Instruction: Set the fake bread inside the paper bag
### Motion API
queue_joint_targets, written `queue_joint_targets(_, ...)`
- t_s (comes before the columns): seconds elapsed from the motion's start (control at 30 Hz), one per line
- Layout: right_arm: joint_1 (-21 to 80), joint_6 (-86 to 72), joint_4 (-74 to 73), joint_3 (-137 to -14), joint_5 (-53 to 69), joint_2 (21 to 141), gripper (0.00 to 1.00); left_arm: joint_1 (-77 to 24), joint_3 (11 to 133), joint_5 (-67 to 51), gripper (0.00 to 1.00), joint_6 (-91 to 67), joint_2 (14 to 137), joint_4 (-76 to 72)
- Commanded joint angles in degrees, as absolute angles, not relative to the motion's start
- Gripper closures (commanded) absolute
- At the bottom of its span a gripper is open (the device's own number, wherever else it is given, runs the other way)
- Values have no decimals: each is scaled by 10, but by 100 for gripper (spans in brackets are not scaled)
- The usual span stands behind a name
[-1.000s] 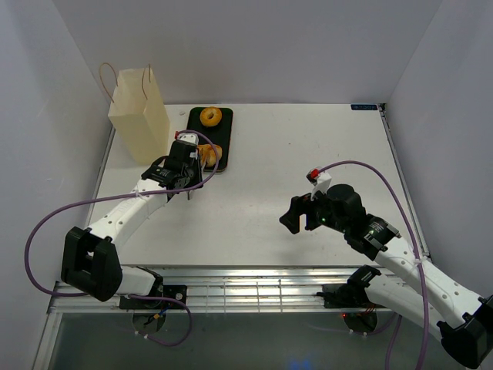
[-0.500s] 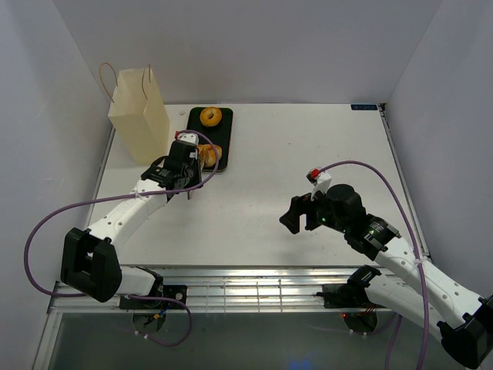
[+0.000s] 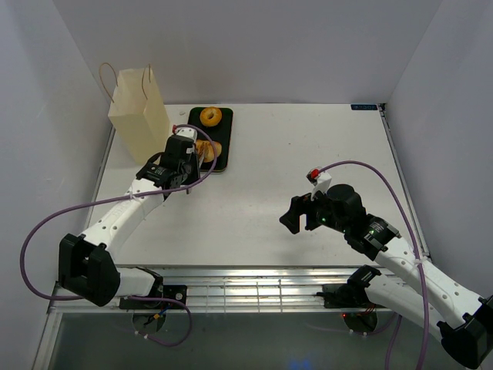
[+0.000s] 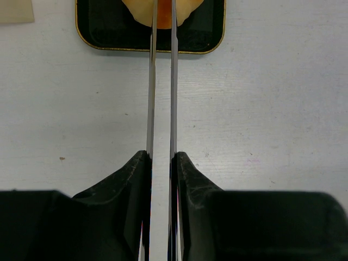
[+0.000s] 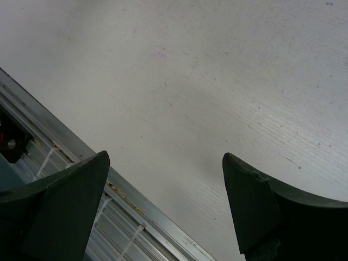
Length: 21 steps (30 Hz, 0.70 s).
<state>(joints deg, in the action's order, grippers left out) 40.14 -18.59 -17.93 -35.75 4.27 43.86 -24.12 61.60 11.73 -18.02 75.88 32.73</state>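
Right gripper (image 3: 295, 215) gaped wide, empty. Left gripper (image 4: 162, 4) had blades a sliver apart, tips cropped, hold unclear. One black tray (image 3: 226, 135) bore seemingly two fake bread: golden piece (image 3: 208, 151), orange ring (image 3: 210, 116). One paper bag (image 3: 141, 116) stood upright, far-left.

White arms (image 3: 115, 219), black joints (image 3: 86, 267) (purple cables (image 3: 362, 163))
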Motion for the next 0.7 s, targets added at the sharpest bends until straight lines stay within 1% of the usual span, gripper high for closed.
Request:
queue_joint_targets(0.0,400,-178,-163,-359,42,434,10,-239,650,118,100,-172,722,317)
queue_joint_targets(0.33,399,-178,-163,-362,41,437,10,-239,681,116,100,-168,701,323)
queue_joint_targets(0.53,399,-178,-163,-365,43,439,10,-239,745,132,100,-149,693,308)
queue_joint_targets(0.67,399,-178,-163,-365,44,440,10,-239,810,137,100,-131,718,306)
